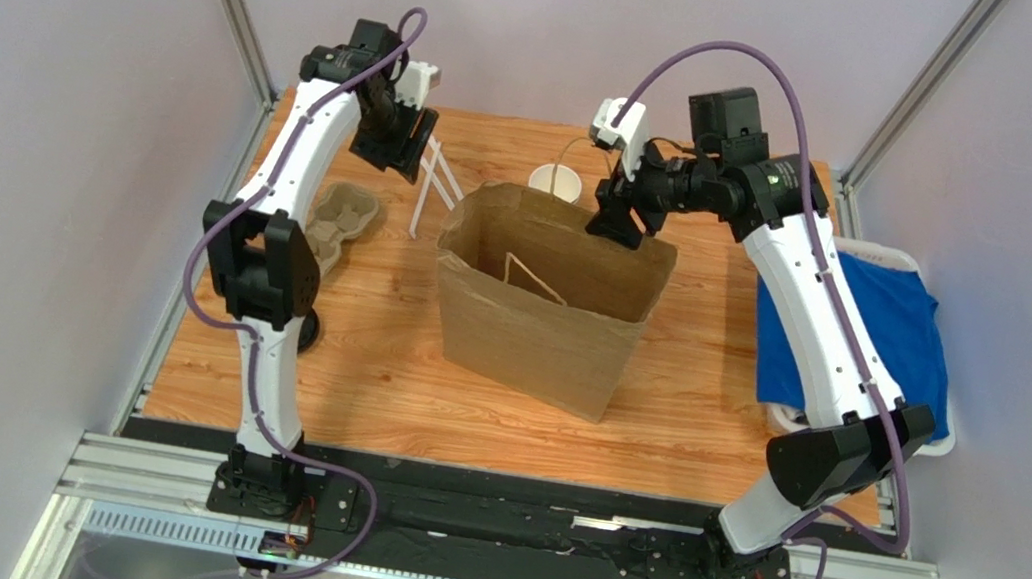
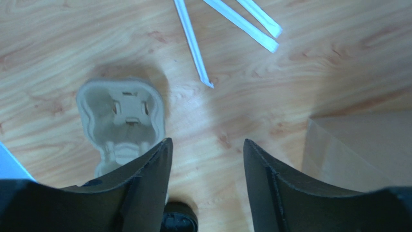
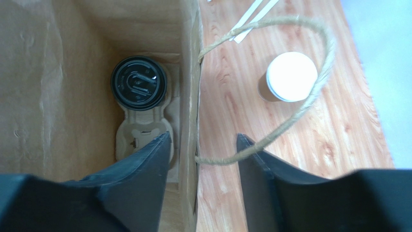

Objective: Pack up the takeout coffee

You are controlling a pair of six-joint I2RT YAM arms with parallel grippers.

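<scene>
The takeout coffee (image 3: 139,83), seen by its round black lid, stands at the bottom of the open brown paper bag (image 3: 58,72) in a pulp carrier (image 3: 140,133). In the top view the bag (image 1: 550,310) hides it. My right gripper (image 3: 203,135) is open and straddles the bag's far wall, with one finger inside and one outside; the twine handle (image 3: 300,111) loops across the outer finger. It shows at the bag's rim in the top view (image 1: 618,222). My left gripper (image 2: 207,141) is open and empty above the table, left of the bag (image 1: 403,138).
A lidless white cup (image 3: 290,76) stands on the table behind the bag (image 1: 554,182). A second pulp carrier (image 2: 123,118) lies at the left (image 1: 342,220). Wrapped straws (image 2: 193,43) lie nearby. A small black round object (image 2: 179,220) sits below the left gripper. A blue cloth (image 1: 865,331) lies in a bin at the right.
</scene>
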